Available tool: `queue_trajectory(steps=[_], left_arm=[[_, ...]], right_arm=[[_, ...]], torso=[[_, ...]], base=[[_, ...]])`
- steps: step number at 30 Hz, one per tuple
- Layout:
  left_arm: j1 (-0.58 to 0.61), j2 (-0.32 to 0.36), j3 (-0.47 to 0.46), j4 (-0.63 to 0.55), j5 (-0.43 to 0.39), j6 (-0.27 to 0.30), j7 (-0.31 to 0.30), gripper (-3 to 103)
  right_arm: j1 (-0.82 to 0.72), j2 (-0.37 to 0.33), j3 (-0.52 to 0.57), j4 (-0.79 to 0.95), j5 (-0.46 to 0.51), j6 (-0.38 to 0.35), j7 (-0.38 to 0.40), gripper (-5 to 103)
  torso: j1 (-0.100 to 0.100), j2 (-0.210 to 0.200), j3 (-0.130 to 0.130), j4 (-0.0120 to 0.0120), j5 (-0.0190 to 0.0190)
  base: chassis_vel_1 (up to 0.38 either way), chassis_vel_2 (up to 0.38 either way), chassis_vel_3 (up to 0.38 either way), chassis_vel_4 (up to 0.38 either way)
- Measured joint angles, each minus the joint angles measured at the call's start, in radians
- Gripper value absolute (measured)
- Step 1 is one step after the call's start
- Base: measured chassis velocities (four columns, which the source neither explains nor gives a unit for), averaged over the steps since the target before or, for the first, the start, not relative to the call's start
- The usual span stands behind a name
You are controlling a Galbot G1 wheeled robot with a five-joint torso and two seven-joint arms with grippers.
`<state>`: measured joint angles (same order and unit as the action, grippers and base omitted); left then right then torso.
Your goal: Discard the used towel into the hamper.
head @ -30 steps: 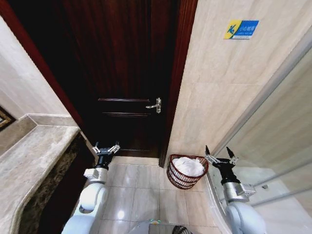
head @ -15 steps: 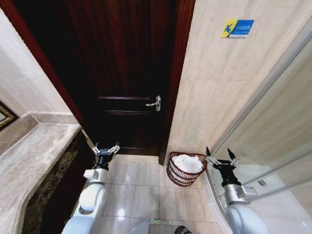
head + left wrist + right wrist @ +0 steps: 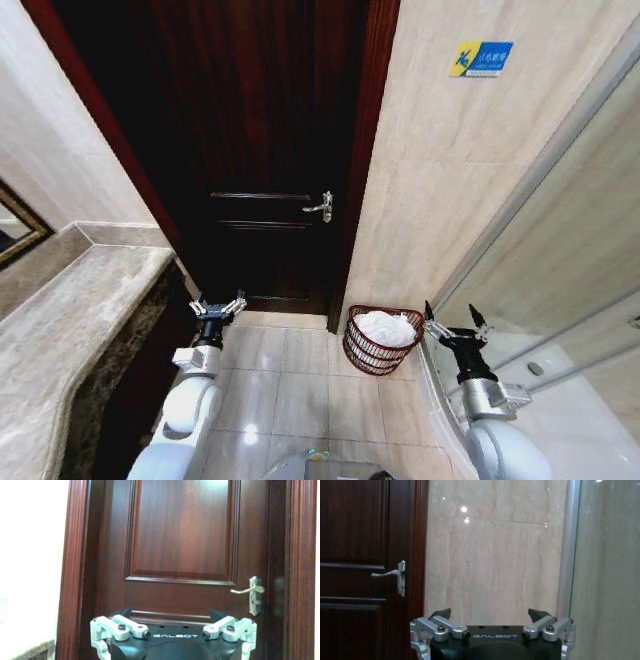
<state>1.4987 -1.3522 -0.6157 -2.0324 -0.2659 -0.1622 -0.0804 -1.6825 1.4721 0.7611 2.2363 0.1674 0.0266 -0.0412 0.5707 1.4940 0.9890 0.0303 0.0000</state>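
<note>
The hamper (image 3: pixel 384 340) stands on the tiled floor (image 3: pixel 290 385) at the foot of the marble wall (image 3: pixel 450 170), just beside the frame of the dark wooden door (image 3: pixel 265 150), and we see a white towel (image 3: pixel 388 327) heaped inside it, its folds rising above the rim. Over the past second our whole head view has shifted: the door handle (image 3: pixel 320 207) and the blue sign (image 3: pixel 480 58) sit a little differently, the hamper looks a touch smaller and farther off, and a mirror edge has come in above the stone counter (image 3: pixel 80 320). We read that as our camera lifting or our base easing back, not as any move of the things. With the towel already in the basket, we judge the discarding done and this a retreat. Our arms have kept the same low, forward-reaching pose throughout. The left gripper (image 3: pixel 218 306) hangs over the floor beside the counter's end, pointed at the door, its fingers spread wide and carrying nothing. The right gripper (image 3: pixel 455 328) hovers just beside the hamper, close to the glass shower panel (image 3: pixel 560 290), its fingers likewise spread apart and empty.
</note>
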Motion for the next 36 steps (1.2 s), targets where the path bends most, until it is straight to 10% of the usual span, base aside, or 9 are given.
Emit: queue_trajectory(steps=[36], left_arm=[[0.0,-0.006,-0.002,-0.007,-0.001,0.003,-0.006,100]], right_arm=[[-0.027,-0.003,0.007,-0.036,0.004,0.042,-0.015,100]], torso=[[-0.001,-0.001,-0.001,0.0002,-0.0001]], base=[[0.07,-0.07,-0.073,0.069]])
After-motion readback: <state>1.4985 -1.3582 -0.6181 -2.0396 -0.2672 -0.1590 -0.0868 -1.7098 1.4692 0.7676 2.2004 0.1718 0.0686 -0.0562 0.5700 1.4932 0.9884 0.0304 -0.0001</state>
